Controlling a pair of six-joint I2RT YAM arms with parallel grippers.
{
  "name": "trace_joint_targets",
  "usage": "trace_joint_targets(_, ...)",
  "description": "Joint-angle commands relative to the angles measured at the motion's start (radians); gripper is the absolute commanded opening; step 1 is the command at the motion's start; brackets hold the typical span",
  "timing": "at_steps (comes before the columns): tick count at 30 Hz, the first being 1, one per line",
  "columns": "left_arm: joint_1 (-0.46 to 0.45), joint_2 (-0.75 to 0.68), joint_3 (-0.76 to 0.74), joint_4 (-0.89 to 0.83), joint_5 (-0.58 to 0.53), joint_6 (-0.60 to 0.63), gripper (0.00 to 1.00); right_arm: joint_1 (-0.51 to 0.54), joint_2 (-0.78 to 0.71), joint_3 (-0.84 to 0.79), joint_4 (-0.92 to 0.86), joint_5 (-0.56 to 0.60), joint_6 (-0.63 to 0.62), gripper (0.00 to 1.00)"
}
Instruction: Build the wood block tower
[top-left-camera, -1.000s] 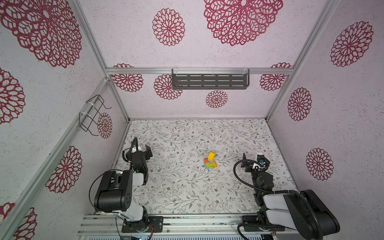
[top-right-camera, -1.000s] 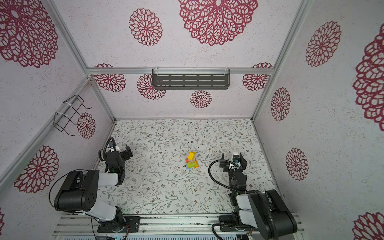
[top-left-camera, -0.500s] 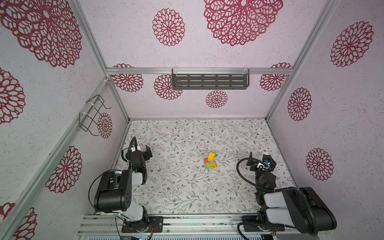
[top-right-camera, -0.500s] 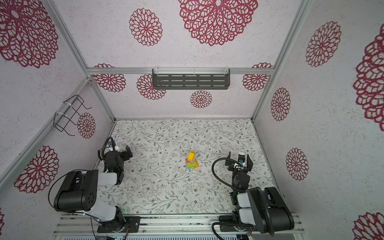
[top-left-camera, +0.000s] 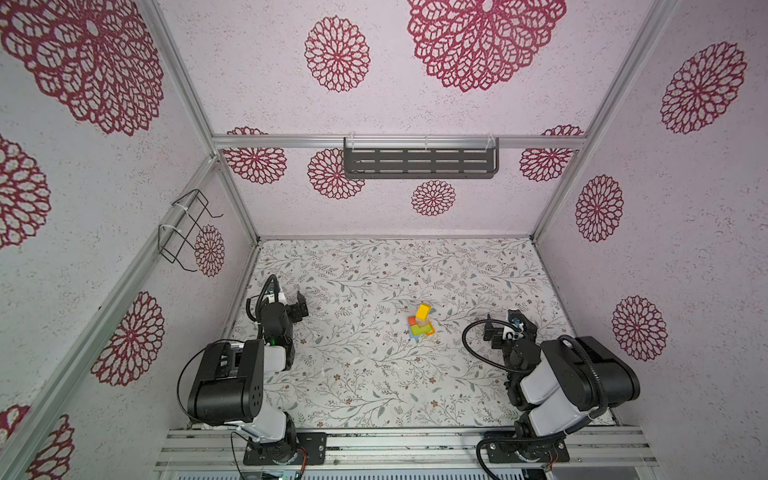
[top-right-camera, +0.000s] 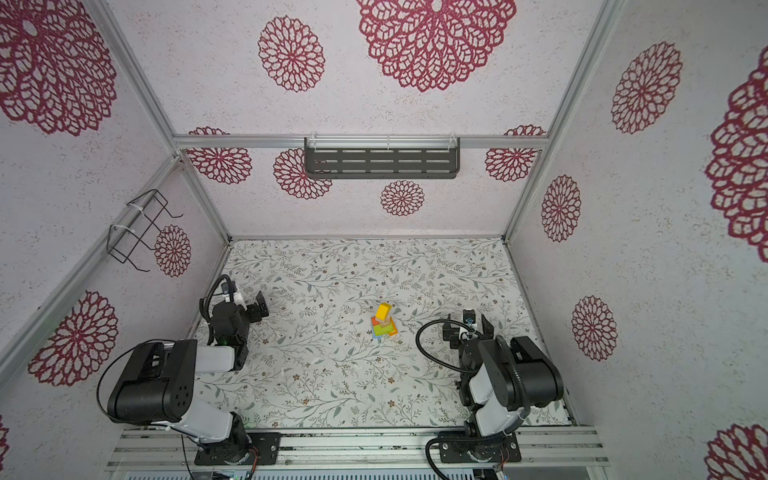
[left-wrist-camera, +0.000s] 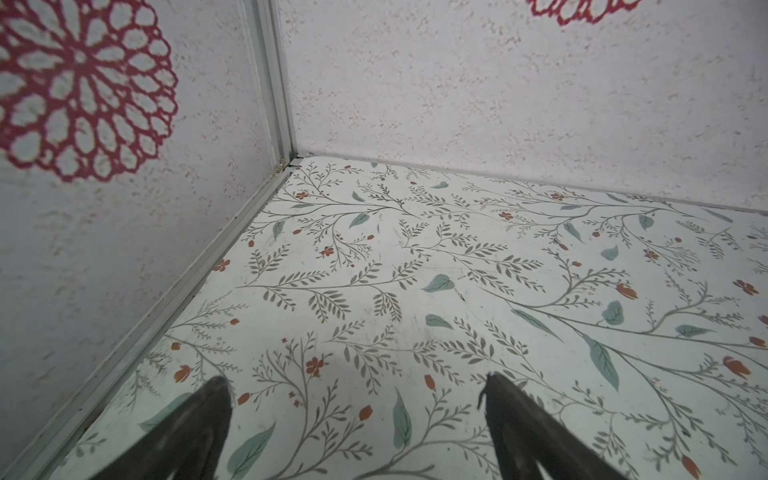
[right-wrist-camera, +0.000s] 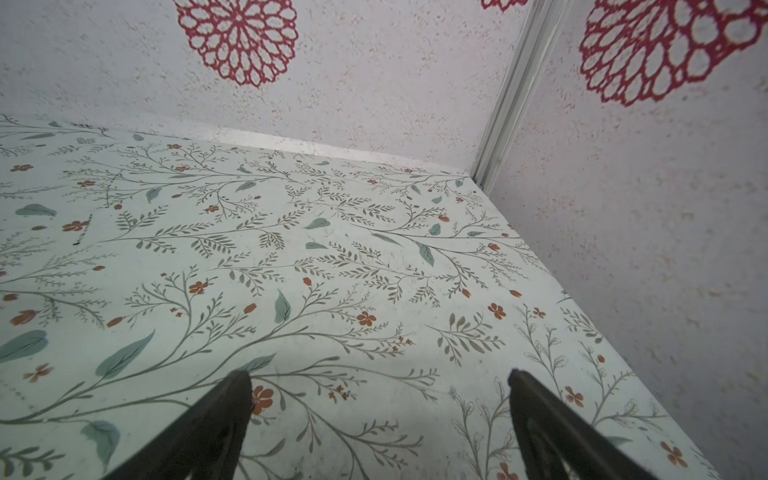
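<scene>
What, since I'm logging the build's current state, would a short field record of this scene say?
tower: wood block tower standing mid-table, yellow block topmost
left gripper: open, empty, near left wall, apart from tower
right gripper: open, empty, right of tower, apart
surface: floral table

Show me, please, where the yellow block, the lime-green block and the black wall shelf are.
yellow block (top-left-camera: 424, 310): in a top view, on its top face.
lime-green block (top-left-camera: 419, 331): in a top view, on its exposed top face.
black wall shelf (top-left-camera: 419, 156): in a top view, on its slotted panel.
</scene>
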Motion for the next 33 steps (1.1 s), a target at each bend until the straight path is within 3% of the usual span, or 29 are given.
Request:
trace_joint_targets(1,0.045,-0.016,0.047,-0.06,0.058,-0.025,0.97,-0.009,-0.034,0.062,0.008,0.027,0.02,0.99)
trace_joint_targets(3,0.047,-0.01,0.047,-0.053,0.06,-0.025,0.97,-0.049,-0.071,0.168,-0.249,0.015,0.074,0.99)
trace_joint_targets(5,0.047,-0.012,0.048,-0.056,0.06,-0.025,0.97,-0.131,-0.082,0.251,-0.42,-0.091,0.138,0.99)
trace_joint_targets(33,0.043,-0.015,0.037,-0.04,0.056,-0.023,0.97,-0.126,-0.082,0.236,-0.385,-0.085,0.131,0.99)
